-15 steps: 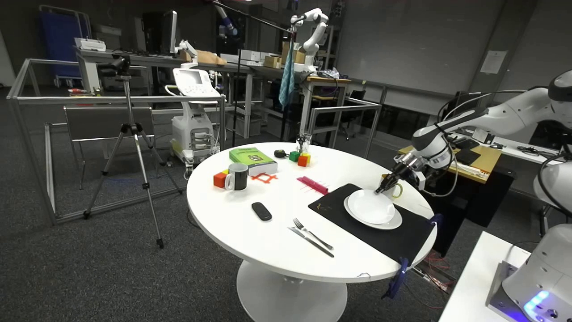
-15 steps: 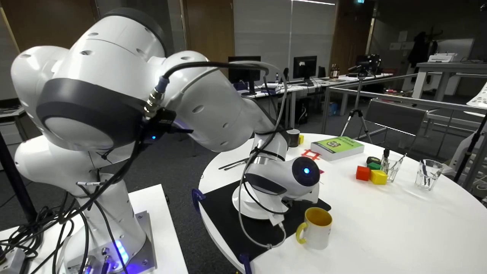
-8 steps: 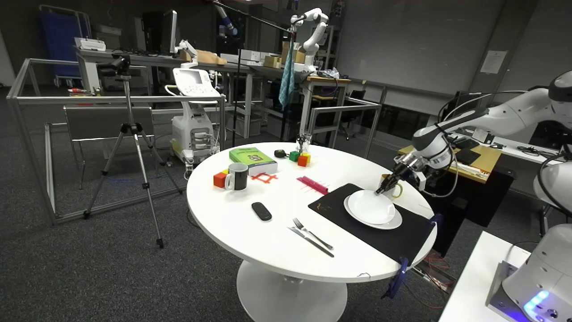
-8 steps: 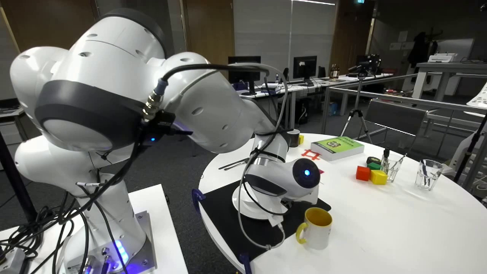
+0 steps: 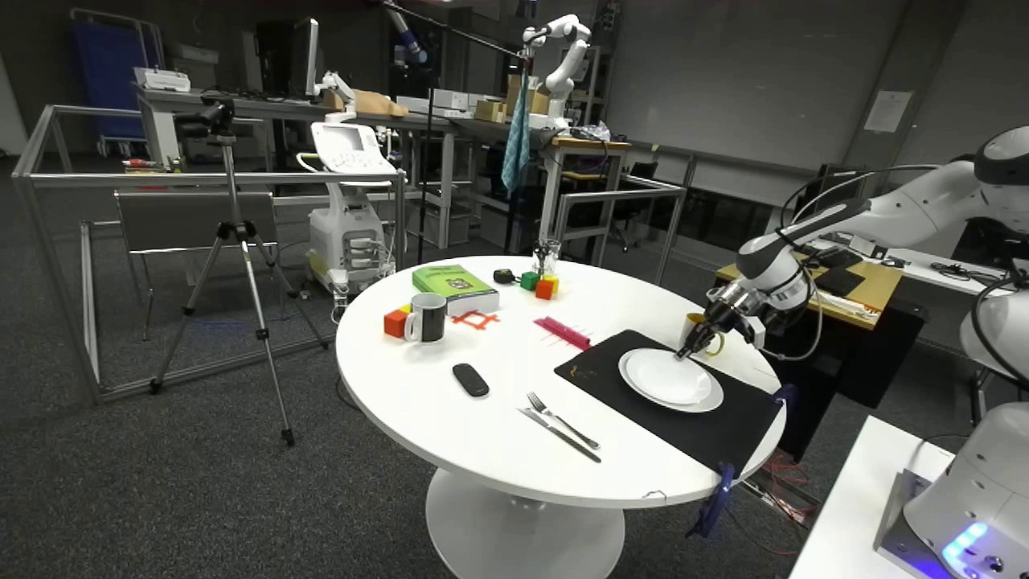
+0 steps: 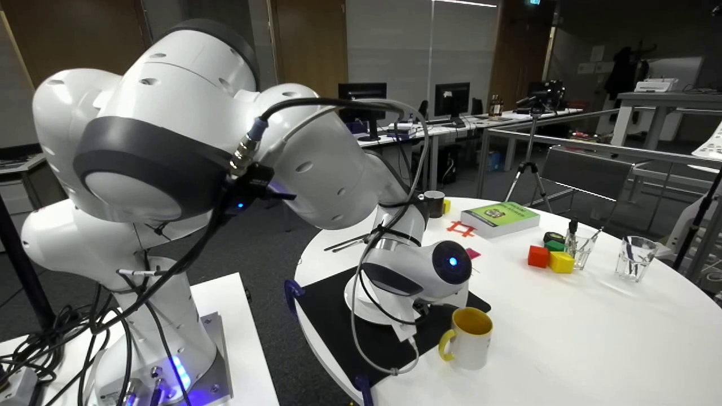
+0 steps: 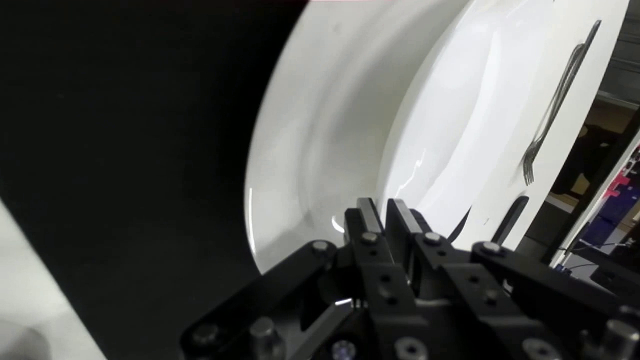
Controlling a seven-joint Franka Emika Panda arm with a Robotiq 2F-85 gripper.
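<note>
A smaller white plate (image 5: 666, 378) lies over a larger white plate (image 5: 715, 396), on a black mat (image 5: 727, 434) at the edge of the round table. My gripper (image 5: 683, 354) is at the smaller plate's rim. In the wrist view my fingertips (image 7: 381, 206) are close together, with a thin gap where the rim of the smaller plate (image 7: 450, 100) runs in. That rim looks slightly raised above the larger plate (image 7: 320, 125). In an exterior view my arm hides the fingers and much of the plates. A white mug with yellow inside (image 6: 472, 347) stands close beside my gripper.
A fork (image 5: 575, 424) and knife (image 5: 560, 435) lie beside the mat. A black remote (image 5: 470, 379), black mug (image 5: 432, 320), green book (image 5: 455, 281), pink item (image 5: 565, 332), coloured blocks (image 6: 538, 257) and glasses (image 6: 633, 258) stand farther off. Blue clamps (image 5: 711, 508) grip the table edge.
My gripper has moved slightly down, and the smaller plate's raised rim has sunk with it, so the plate sits flatter over the larger one. The arm has shifted a little. The other objects stayed still.
</note>
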